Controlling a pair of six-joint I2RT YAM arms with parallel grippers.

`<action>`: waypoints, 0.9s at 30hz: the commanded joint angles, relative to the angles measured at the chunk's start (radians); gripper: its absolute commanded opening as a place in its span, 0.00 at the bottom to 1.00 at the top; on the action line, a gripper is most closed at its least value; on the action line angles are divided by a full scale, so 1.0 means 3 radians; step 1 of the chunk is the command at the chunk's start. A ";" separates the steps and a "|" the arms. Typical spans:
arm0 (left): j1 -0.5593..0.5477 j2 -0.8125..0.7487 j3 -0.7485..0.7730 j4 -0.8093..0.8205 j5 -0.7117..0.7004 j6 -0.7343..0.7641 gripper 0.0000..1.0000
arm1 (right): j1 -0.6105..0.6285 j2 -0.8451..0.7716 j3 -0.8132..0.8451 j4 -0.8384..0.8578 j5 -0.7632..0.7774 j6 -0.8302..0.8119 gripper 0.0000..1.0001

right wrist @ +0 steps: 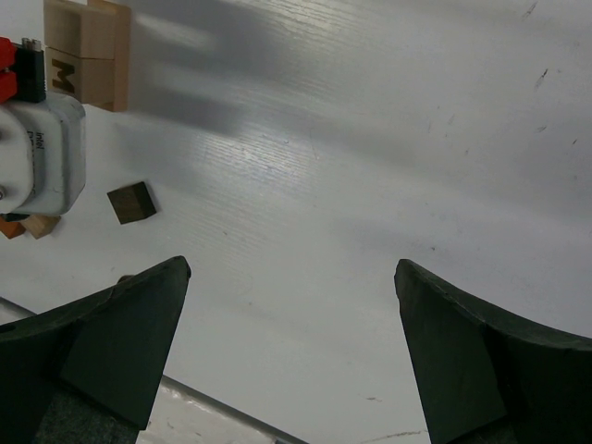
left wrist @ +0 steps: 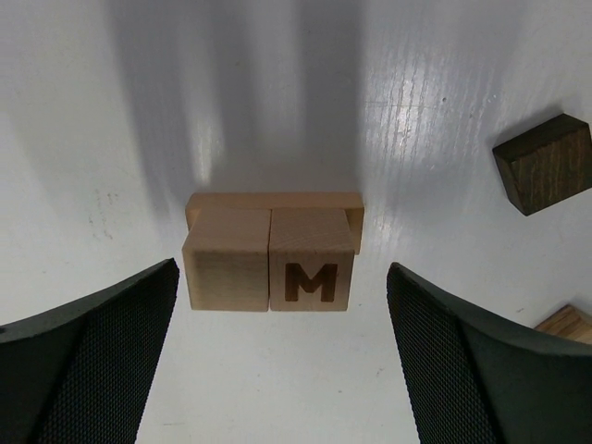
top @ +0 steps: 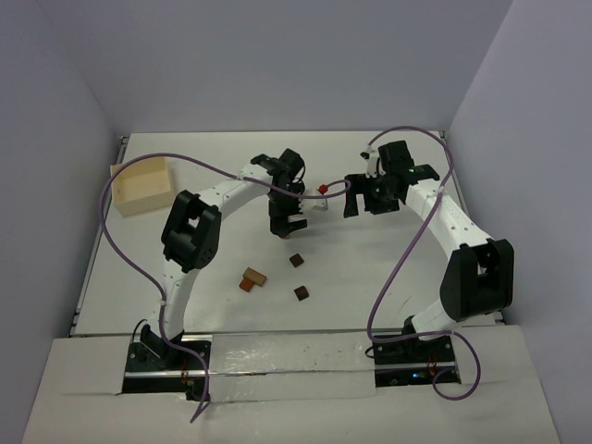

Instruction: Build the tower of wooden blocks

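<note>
Left wrist view: left pincer point(left wrist: 282, 270) stands wide, jaws either side of the start of the tower point(left wrist: 274, 242), touching nothing. Two pale cubes sit flush, the plain cube point(left wrist: 227, 259) at 9 o'clock of the M cube point(left wrist: 312, 261), with the long piece point(left wrist: 274, 200) showing beneath at 12. They rest on it. So two levels are placed already; most of the stacking is left, by my read. A dark cube point(left wrist: 543, 163) lies apart at 2 o'clock.

Top external view gives you what the wrist misses: the loose stock on the counter point(top: 388, 277) at 6 o'clock of the left pincer, namely the dark cube, a second dark block point(top: 302, 292) and a reddish-brown piece point(top: 252, 277). The pincer body hides the stack there.

Right wrist view: right pincer point(right wrist: 291, 268) wide, holding nothing, the stack at its 10 o'clock.
</note>
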 commanded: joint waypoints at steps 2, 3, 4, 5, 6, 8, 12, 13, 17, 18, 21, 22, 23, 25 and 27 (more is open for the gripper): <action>0.0005 -0.0548 0.0447 -0.0192 -0.0003 -0.0060 0.99 | -0.0010 -0.0096 0.0164 -0.0018 -0.0125 -0.0008 1.00; 0.0010 -0.0656 0.0476 -0.0185 0.0004 -0.0085 0.99 | -0.0010 -0.0111 0.0163 -0.0014 -0.0128 -0.0008 1.00; 0.0017 -0.0769 0.0498 -0.0166 0.0010 -0.0116 0.99 | -0.0010 -0.0127 0.0161 -0.0010 -0.0130 -0.0008 1.00; 0.0032 -0.0911 0.0508 -0.0123 0.0020 -0.0162 0.99 | -0.0010 -0.0144 0.0157 -0.0007 -0.0134 -0.0010 1.00; 0.0057 -0.1028 0.0502 -0.0072 0.0035 -0.0206 0.99 | -0.0010 -0.0162 0.0154 -0.0007 -0.0139 -0.0013 1.00; 0.0137 -0.1230 0.0453 0.0134 0.0086 -0.0441 0.99 | -0.0009 -0.0214 0.0126 0.0009 -0.0179 -0.0040 1.00; 0.0549 -0.1770 0.0120 0.0714 0.0357 -0.1278 0.99 | 0.0035 -0.0390 0.0014 0.0096 -0.0340 -0.0222 1.00; 0.0676 -0.1862 0.0021 0.0862 0.0447 -0.1336 0.99 | 0.0061 -0.0434 0.0006 0.0105 -0.0372 -0.0292 1.00; 0.1167 -0.2142 -0.0355 0.1272 0.0574 -0.2229 0.99 | 0.0290 -0.0508 0.0063 0.0073 -0.0351 -0.0652 1.00; 0.1277 -0.2167 -0.0448 0.1284 0.0567 -0.2408 0.99 | 0.0357 -0.0493 0.0118 0.0029 -0.0308 -0.0726 1.00; 0.1404 -0.2162 -0.0621 0.1048 0.0393 -0.2684 0.99 | 0.0603 -0.0438 0.0267 -0.0045 -0.0005 -0.0936 1.00; 0.1473 -0.2226 -0.0726 0.0995 0.0599 -0.2669 0.99 | 0.0673 -0.0442 0.0280 -0.0044 0.0051 -0.1001 1.00; 0.1725 -0.2491 -0.1131 0.1202 0.0933 -0.2764 0.99 | 0.0867 -0.0465 0.0241 -0.0005 0.0119 -0.1167 1.00; 0.2015 -0.2775 -0.1560 0.1471 0.1406 -0.2889 0.99 | 0.1091 -0.0521 0.0175 0.0045 0.0221 -0.1395 1.00; 0.2390 -0.3089 -0.2032 0.1763 0.1717 -0.3012 0.99 | 0.1503 -0.0611 -0.0032 0.0176 0.0169 -0.2042 1.00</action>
